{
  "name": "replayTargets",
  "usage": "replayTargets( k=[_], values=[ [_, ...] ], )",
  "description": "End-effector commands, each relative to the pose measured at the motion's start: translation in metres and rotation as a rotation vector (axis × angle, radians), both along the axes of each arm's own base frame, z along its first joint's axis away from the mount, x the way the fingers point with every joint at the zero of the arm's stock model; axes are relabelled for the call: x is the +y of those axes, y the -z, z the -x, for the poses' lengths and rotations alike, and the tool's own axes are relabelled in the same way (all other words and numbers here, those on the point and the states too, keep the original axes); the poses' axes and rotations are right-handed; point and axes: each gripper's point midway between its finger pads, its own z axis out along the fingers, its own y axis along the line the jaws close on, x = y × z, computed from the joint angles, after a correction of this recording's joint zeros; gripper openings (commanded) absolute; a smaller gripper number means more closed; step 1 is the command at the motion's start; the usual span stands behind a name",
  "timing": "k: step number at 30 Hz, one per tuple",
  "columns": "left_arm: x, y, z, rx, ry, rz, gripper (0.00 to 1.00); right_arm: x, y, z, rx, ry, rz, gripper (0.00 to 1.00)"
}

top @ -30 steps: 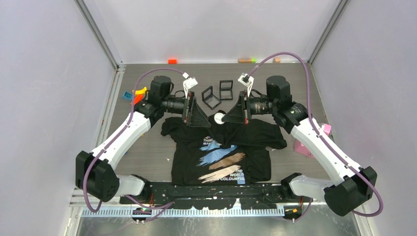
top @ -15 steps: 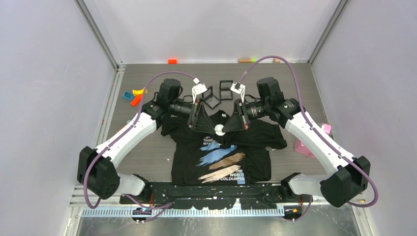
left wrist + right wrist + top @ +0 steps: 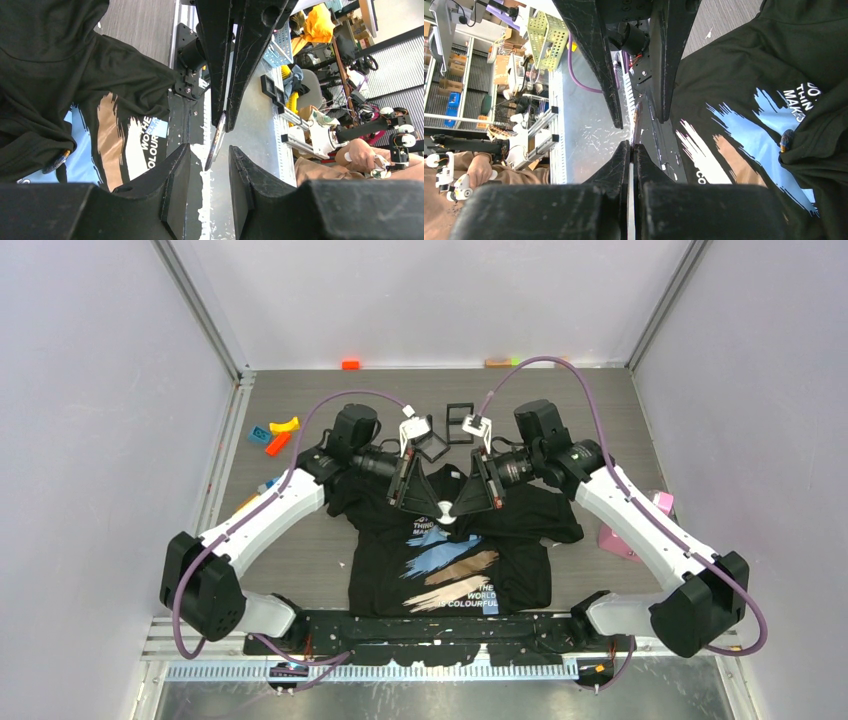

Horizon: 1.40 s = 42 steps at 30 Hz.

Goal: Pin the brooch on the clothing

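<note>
The black T-shirt (image 3: 450, 575) lies flat at the near middle, its collar area bunched. It also shows in the left wrist view (image 3: 60, 75) and the right wrist view (image 3: 764, 75). My right gripper (image 3: 455, 510) is shut on the brooch (image 3: 446, 518), a thin white disc seen edge-on between its fingers (image 3: 630, 185). My left gripper (image 3: 432, 508) faces it tip to tip, open (image 3: 209, 150), with the brooch's edge (image 3: 216, 142) just between its fingertips and touching neither. Both hover over the shirt's upper chest. A small dark round piece (image 3: 786, 140) sits at a fold of the shirt.
Two open black boxes (image 3: 432, 437) (image 3: 460, 423) stand behind the shirt. Coloured blocks (image 3: 275, 435) lie at the left and a pink object (image 3: 640, 530) at the right. A black rail (image 3: 450, 625) runs along the near edge.
Both arms have swung inward and toward the near edge. The right gripper carried the brooch from the collar to the upper chest, and the left gripper closed in on it tip to tip.
</note>
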Motion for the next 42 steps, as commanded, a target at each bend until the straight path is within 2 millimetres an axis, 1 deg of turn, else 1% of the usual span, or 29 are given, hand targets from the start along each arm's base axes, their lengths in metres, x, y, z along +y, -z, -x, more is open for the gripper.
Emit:
replayTargets(
  k=[1,3,6,8,11,12,13,14,15,16,17,18,19,20,21,22,23,24,25,26,27,28,29,30,33,35,40,42],
  values=[
    [-0.002,-0.009,0.001,-0.03,0.014,0.023,0.36,0.005,-0.015,0.003,-0.046,-0.041,-0.029,0.01],
    [-0.003,-0.01,0.002,-0.029,0.02,0.026,0.35,0.005,-0.011,0.004,-0.041,-0.045,-0.013,0.01],
    [-0.004,-0.009,0.004,-0.026,0.026,0.027,0.2,0.005,-0.008,0.007,-0.043,-0.058,0.003,0.01],
    [-0.006,-0.009,0.006,-0.023,0.036,0.027,0.13,0.006,-0.007,0.008,-0.043,-0.061,0.009,0.01],
    [-0.007,-0.009,0.006,-0.026,0.038,0.028,0.0,0.006,-0.008,0.001,-0.068,-0.024,0.026,0.01],
    [-0.006,-0.01,0.006,-0.029,0.033,0.027,0.0,0.005,-0.005,-0.006,-0.071,0.027,0.053,0.01],
    [-0.006,-0.011,0.006,-0.037,0.027,0.027,0.0,0.006,-0.01,-0.01,-0.105,0.054,0.043,0.09],
    [-0.006,-0.012,0.005,-0.049,0.018,0.026,0.0,0.006,-0.008,-0.02,-0.127,0.108,0.054,0.14],
    [-0.005,-0.012,0.003,-0.063,0.004,0.022,0.0,0.003,-0.014,-0.022,-0.152,0.137,0.047,0.26],
    [-0.005,-0.012,0.0,-0.084,-0.023,0.014,0.0,0.003,-0.013,-0.031,-0.177,0.192,0.047,0.32],
    [-0.004,-0.012,-0.003,-0.103,-0.045,0.009,0.0,0.0,-0.02,-0.033,-0.206,0.224,0.033,0.44],
    [-0.002,-0.015,-0.005,-0.124,-0.068,0.012,0.0,-0.002,-0.018,-0.04,-0.218,0.275,0.028,0.49],
    [0.0,-0.017,-0.008,-0.139,-0.094,0.012,0.0,-0.006,-0.027,-0.04,-0.228,0.312,0.004,0.58],
    [0.003,-0.019,-0.015,-0.155,-0.128,0.017,0.0,-0.007,-0.025,-0.047,-0.248,0.353,-0.009,0.6],
    [0.005,-0.022,-0.02,-0.163,-0.159,0.025,0.0,-0.011,-0.035,-0.047,-0.251,0.392,-0.04,0.65],
    [0.008,-0.025,-0.026,-0.167,-0.187,0.039,0.0,-0.012,-0.034,-0.054,-0.273,0.435,-0.063,0.68],
    [0.011,-0.03,-0.032,-0.167,-0.215,0.057,0.0,-0.015,-0.041,-0.052,-0.268,0.47,-0.097,0.69],
    [0.014,-0.031,-0.036,-0.14,-0.243,0.069,0.0,-0.017,-0.042,-0.06,-0.293,0.517,-0.129,0.71],
    [0.016,-0.034,-0.041,-0.133,-0.263,0.088,0.0,-0.02,-0.05,-0.06,-0.278,0.567,-0.173,0.71],
    [0.018,-0.037,-0.043,-0.13,-0.271,0.108,0.0,-0.018,-0.052,-0.064,-0.293,0.587,-0.227,0.72],
    [0.019,-0.039,-0.045,-0.132,-0.274,0.123,0.0,-0.02,-0.046,-0.064,-0.253,0.619,-0.243,0.72],
    [0.019,-0.04,-0.045,-0.132,-0.275,0.127,0.0,-0.02,-0.056,-0.065,-0.276,0.63,-0.299,0.71],
    [0.019,-0.04,-0.045,-0.131,-0.276,0.128,0.0,-0.02,-0.048,-0.067,-0.233,0.657,-0.309,0.7],
    [0.019,-0.04,-0.045,-0.13,-0.277,0.128,0.0,-0.02,-0.058,-0.068,-0.25,0.664,-0.361,0.69],
    [0.018,-0.04,-0.046,-0.126,-0.281,0.132,0.0,-0.017,-0.059,-0.068,-0.194,0.686,-0.467,0.66],
    [0.018,-0.04,-0.046,-0.125,-0.281,0.136,0.0,-0.012,-0.058,-0.066,-0.164,0.681,-0.505,0.64],
    [0.018,-0.04,-0.046,-0.122,-0.278,0.137,0.0,0.003,-0.044,-0.063,-0.123,0.657,-0.486,0.59],
    [0.018,-0.039,-0.046,-0.12,-0.278,0.136,0.0,0.007,-0.043,-0.062,-0.119,0.645,-0.486,0.57]
  ],
)
